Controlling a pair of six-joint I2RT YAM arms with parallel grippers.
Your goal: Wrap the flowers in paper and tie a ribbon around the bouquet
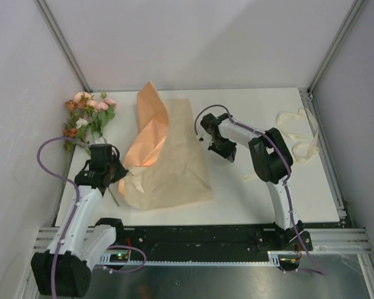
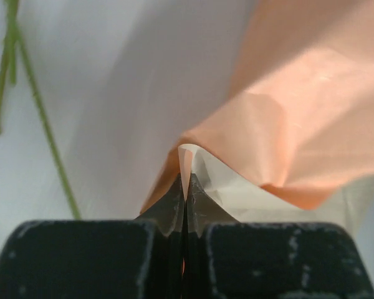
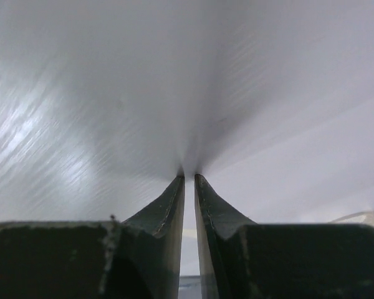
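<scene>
My left fingers (image 2: 172,208) are pinching the paper's (image 1: 174,168) near-left corner. I'm seeing a creased peach-orange sheet lying on the surface (image 1: 249,199), its left side folding upward. My right fingers (image 3: 169,205) are down at the table just right of the paper, slightly parted and empty.

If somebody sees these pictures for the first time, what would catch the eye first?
First the peach-orange paper in the middle of the table, one corner pinched in the left claw and raised into a fold. Next, the flowers lying near the far left corner, and the ribbon looped along the right edge.
</scene>
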